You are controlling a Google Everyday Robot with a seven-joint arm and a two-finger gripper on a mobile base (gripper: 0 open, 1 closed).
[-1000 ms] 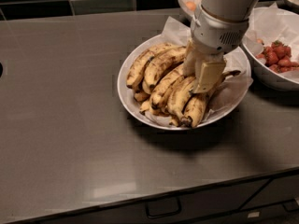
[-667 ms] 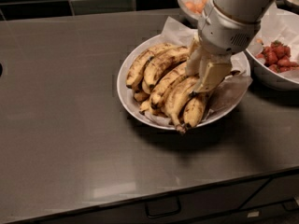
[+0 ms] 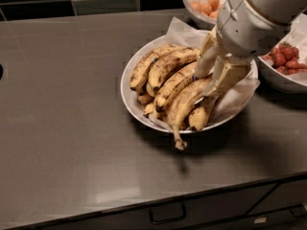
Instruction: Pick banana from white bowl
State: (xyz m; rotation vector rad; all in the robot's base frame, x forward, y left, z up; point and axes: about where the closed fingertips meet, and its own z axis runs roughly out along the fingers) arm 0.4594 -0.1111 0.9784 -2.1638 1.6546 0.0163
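The white bowl [image 3: 125, 87], wide and lined with crinkled white paper, sits on the dark counter right of middle and holds several overripe, brown-speckled bananas. My gripper [image 3: 211, 78] reaches down from the upper right into the bowl's right half. Its two fingers are shut on the upper end of the banana [image 3: 184, 104]. This long speckled banana slants down and to the left, and its dark stem end hangs over the bowl's front rim. The other bananas lie beside it on the left, and a shorter one lies under the gripper.
A white bowl of small orange fruit [image 3: 206, 6] stands behind the banana bowl. A white bowl of red strawberries [image 3: 288, 61] stands at the right edge, close to my arm. The counter's front edge runs along the bottom above a drawer handle [image 3: 168, 214]. Dark tiles back the counter.
The gripper has moved right and up with the banana in it. The banana's lower end has swung out over the bowl's front rim. The other bananas have barely shifted.
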